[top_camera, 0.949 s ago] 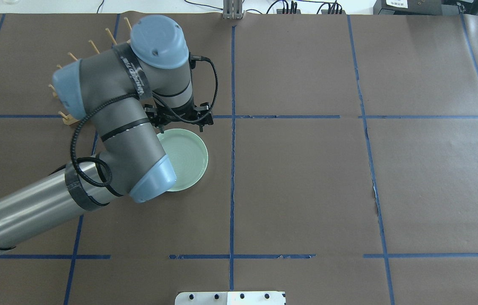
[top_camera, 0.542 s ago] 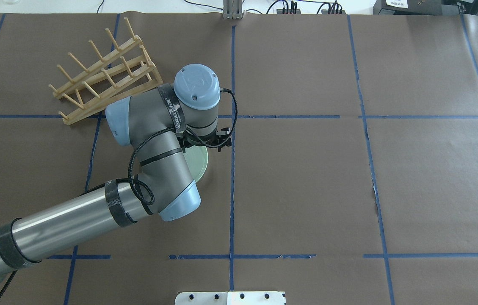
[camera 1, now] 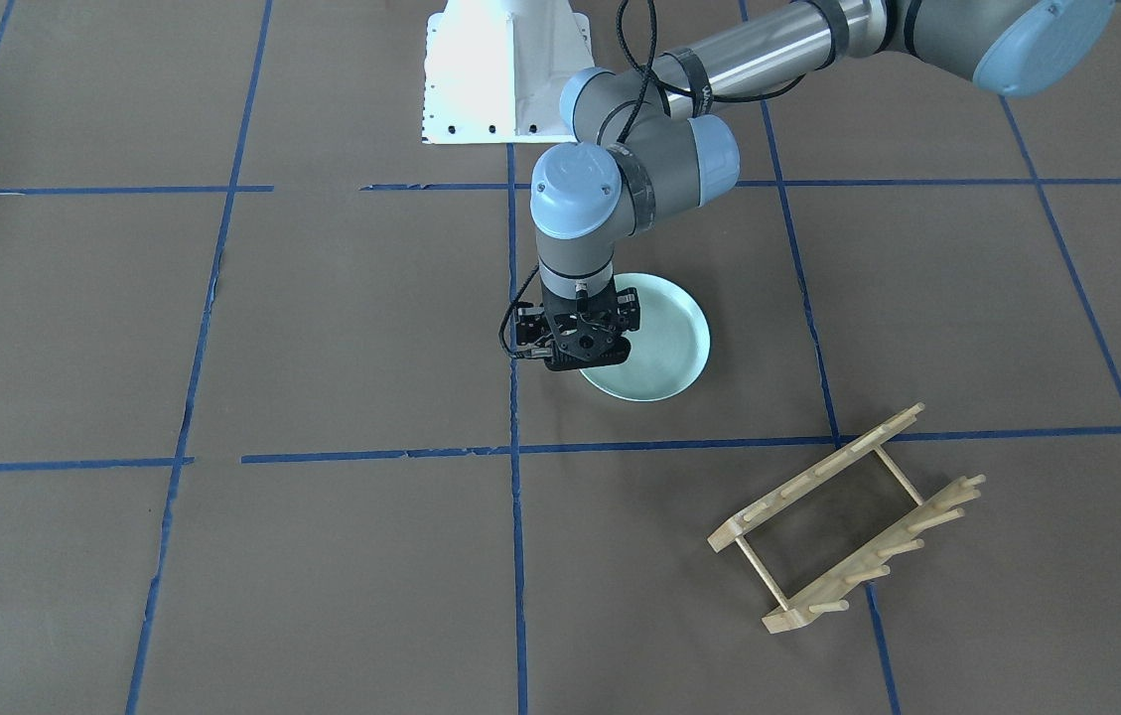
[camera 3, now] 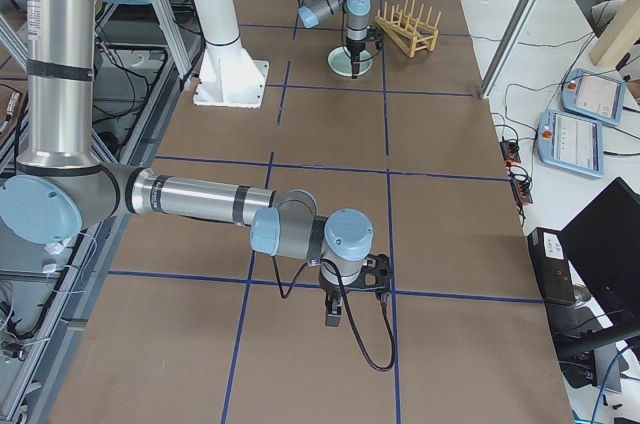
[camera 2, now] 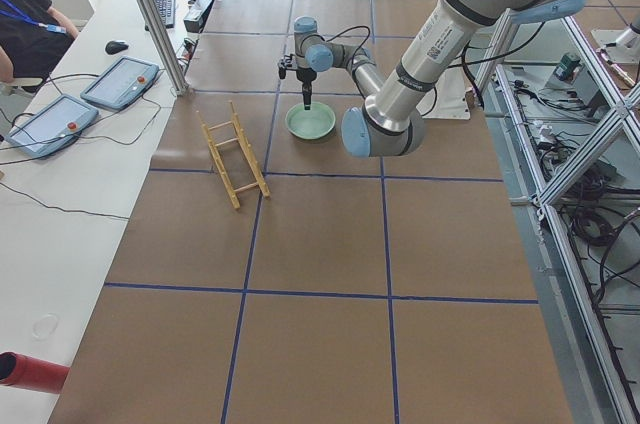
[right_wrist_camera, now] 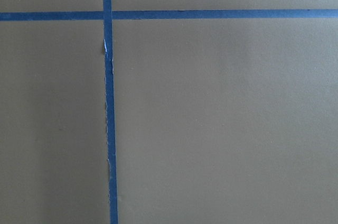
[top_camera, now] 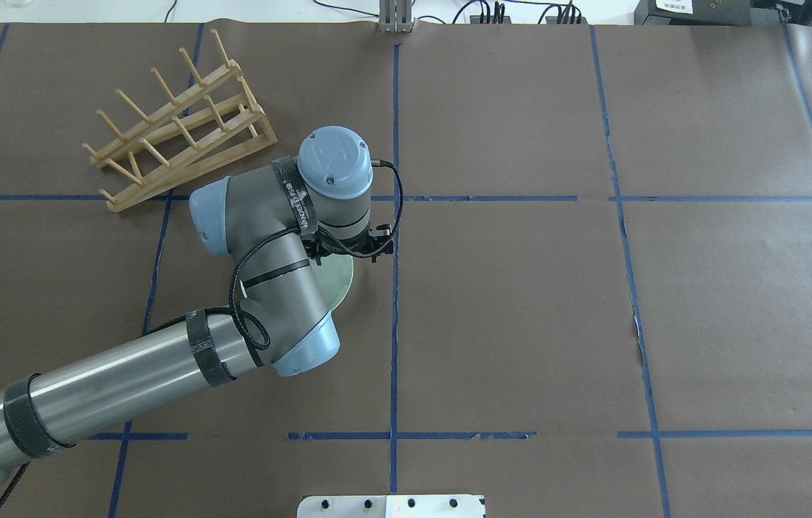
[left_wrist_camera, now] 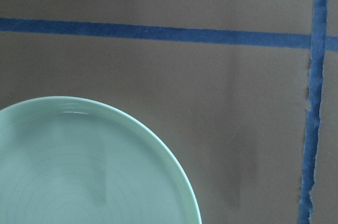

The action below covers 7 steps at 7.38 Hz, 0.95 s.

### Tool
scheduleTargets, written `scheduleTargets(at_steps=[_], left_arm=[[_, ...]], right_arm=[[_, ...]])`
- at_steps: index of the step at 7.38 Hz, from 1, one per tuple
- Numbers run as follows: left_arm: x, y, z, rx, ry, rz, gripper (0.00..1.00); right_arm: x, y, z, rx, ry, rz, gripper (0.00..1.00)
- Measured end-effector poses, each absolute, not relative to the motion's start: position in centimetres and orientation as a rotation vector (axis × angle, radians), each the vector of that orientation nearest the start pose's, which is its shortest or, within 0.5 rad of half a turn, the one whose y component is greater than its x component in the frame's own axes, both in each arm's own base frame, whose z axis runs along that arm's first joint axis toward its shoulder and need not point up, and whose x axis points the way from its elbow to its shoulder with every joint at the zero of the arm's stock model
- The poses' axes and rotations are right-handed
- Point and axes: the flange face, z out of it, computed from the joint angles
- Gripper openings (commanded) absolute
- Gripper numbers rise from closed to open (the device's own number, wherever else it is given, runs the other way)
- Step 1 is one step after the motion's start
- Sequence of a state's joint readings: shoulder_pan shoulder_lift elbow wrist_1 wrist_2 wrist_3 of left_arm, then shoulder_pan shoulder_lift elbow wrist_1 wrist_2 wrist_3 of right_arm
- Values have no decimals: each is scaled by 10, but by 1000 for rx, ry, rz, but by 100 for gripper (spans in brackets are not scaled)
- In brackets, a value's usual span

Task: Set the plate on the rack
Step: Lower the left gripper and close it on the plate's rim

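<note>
The pale mint-green plate [camera 1: 664, 343] lies flat on the brown table, and also shows in the overhead view [top_camera: 342, 277] and the left wrist view [left_wrist_camera: 79, 171]. My left gripper [camera 1: 585, 362] points straight down over the plate's rim on the side away from the rack. It looks open and empty, and no fingers show in its wrist view. The light-wood rack [camera 1: 848, 531] stands empty a short way off, at the back left in the overhead view [top_camera: 179, 122]. My right gripper [camera 3: 333, 319] hangs over bare table far from both. I cannot tell whether it is open or shut.
The robot's white base plate [camera 1: 505, 79] sits at the table's near edge. Blue tape lines grid the brown paper [top_camera: 521, 309]. Tablets [camera 2: 120, 82] and an operator [camera 2: 25, 14] are beside the table on the rack's side.
My left arm swung away from above the rack toward the table's middle and now covers most of the plate. In the last half second it barely moved.
</note>
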State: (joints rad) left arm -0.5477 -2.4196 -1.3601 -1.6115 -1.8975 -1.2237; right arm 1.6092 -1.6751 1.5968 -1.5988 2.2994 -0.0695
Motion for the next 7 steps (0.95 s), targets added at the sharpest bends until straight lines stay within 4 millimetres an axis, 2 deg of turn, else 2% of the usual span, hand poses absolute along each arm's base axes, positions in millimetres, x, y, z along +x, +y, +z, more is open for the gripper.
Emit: scheduleTargets(at_steps=[1, 3, 6, 7], left_arm=[[606, -489, 223, 9, 744, -80, 77], [607, -489, 226, 8, 743, -81, 54], [606, -488, 228, 6, 743, -80, 0], [606, -488, 227, 5, 745, -79, 0]], right_arm=[[84, -435, 700, -62, -732, 9, 100], [84, -435, 700, -62, -732, 9, 100], [84, -435, 700, -62, -732, 9, 100], [84, -435, 700, -62, -732, 9, 100]])
